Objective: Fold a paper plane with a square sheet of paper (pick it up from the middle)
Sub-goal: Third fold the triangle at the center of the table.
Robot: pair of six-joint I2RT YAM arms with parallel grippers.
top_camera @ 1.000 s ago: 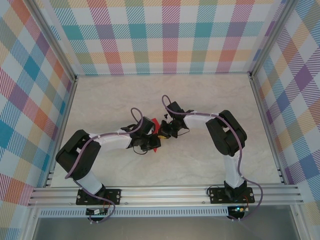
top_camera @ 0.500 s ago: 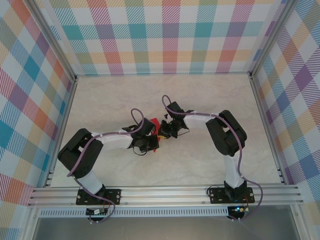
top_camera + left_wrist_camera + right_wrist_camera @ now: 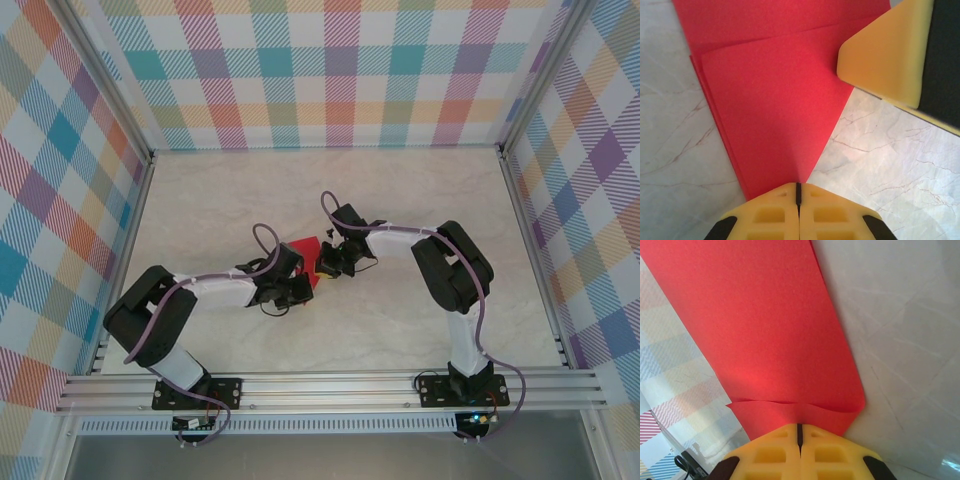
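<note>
The square sheet of paper [image 3: 305, 247] is bright red and folded into layers, held between both grippers at mid table. In the left wrist view the paper [image 3: 775, 100] narrows to a point that runs into my left gripper [image 3: 798, 186], whose jaws are shut on it. In the right wrist view a broad red panel of the paper [image 3: 760, 325] with a loose layered edge enters my right gripper [image 3: 799, 427], also shut on it. From above, my left gripper [image 3: 306, 284] and right gripper [image 3: 324, 264] sit close together. One yellow right finger [image 3: 885, 55] shows beside the paper.
Pale marble tabletop [image 3: 400, 200] lies all around the paper. Plaid walls [image 3: 340, 90] and an aluminium frame [image 3: 330, 380] enclose the table. Purple cables loop over both wrists near the paper.
My left gripper has closed fully on the paper's point. The left arm shifted slightly left and lower, and more red paper now shows above the left wrist. The right arm barely moved.
</note>
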